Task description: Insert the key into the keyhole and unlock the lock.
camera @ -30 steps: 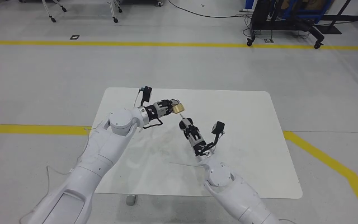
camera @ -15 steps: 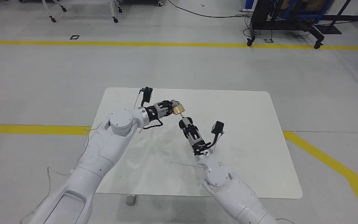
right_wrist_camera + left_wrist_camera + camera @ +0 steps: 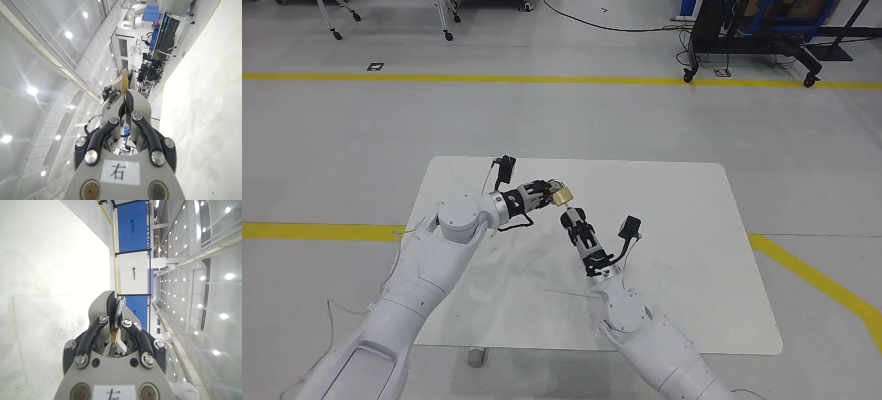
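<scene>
A brass padlock [image 3: 560, 194] hangs in the air over the far middle of the white table [image 3: 682, 200], with my left gripper [image 3: 546, 192] shut on it. In the left wrist view its brass body [image 3: 115, 334] and silver shackle [image 3: 120, 308] sit between the shut fingers. My right gripper [image 3: 571, 214] stands just in front of the lock, pointing at its underside and shut on the key. In the right wrist view the thin key [image 3: 124, 98] pokes out between the pads and meets the bottom of the padlock [image 3: 124, 81]. How deep the key sits is hidden.
Bare white tabletop [image 3: 692, 280] lies around and under both arms. The table's far edge [image 3: 642, 162] runs just behind the lock. Grey floor with yellow lines [image 3: 542, 78] surrounds the table, and a dark equipment cart [image 3: 752, 40] stands far back right.
My right gripper has crept slightly up toward the padlock, closing the small gap. The left arm and the lock have stayed nearly still.
</scene>
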